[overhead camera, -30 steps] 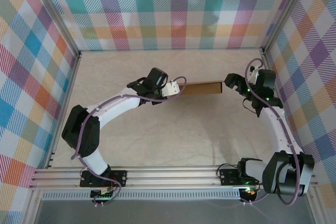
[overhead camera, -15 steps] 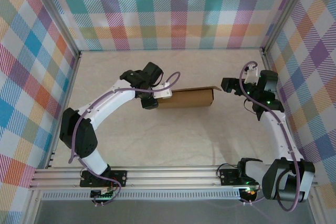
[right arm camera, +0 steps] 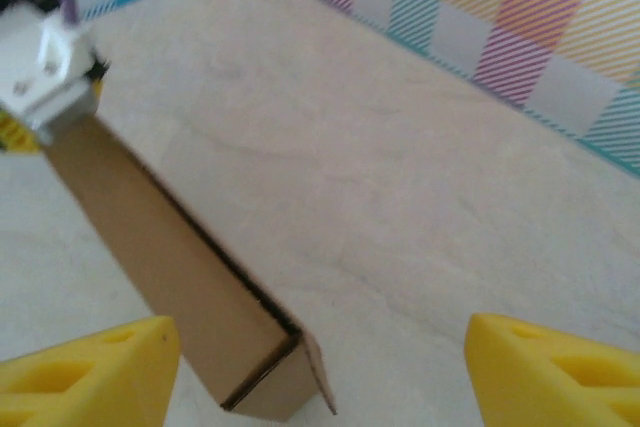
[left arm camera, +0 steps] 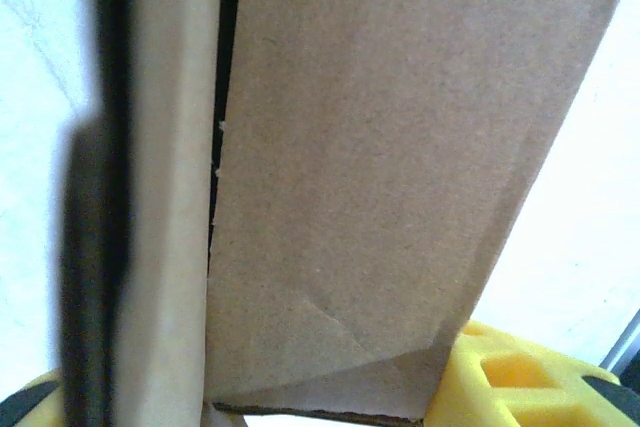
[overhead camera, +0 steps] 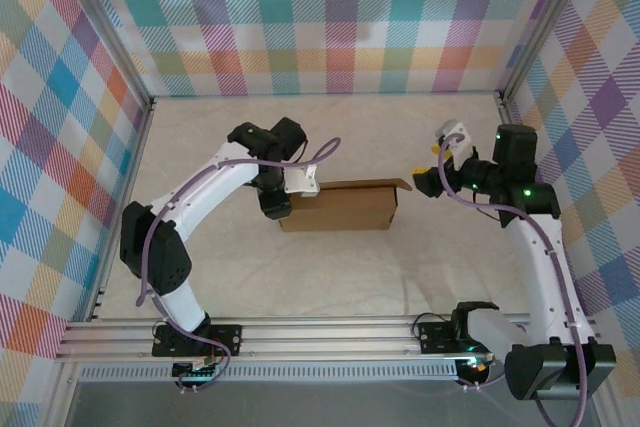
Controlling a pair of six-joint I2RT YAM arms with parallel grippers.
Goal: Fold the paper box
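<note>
The paper box (overhead camera: pixel 340 205) is a closed brown cardboard mailer held lengthwise above the middle of the table, with a small flap sticking up at its right end. My left gripper (overhead camera: pixel 283 205) is at the box's left end, shut on it. In the left wrist view the cardboard (left arm camera: pixel 380 147) runs between the yellow fingers (left arm camera: pixel 510 377). My right gripper (overhead camera: pixel 425 181) hangs open just off the box's right end, apart from it. The right wrist view looks along the box (right arm camera: pixel 150 237), whose near end lies between the spread yellow fingertips (right arm camera: pixel 90 367), nearer the left one.
The beige table top (overhead camera: pixel 340 277) is ringed by plaid walls (overhead camera: pixel 330 17) on three sides, with the aluminium rail (overhead camera: pixel 320 332) and both arm bases along the near edge.
The left gripper has carried the box toward the near side and turned it, so a broader face now shows. The right gripper has swung left toward the box's right end.
</note>
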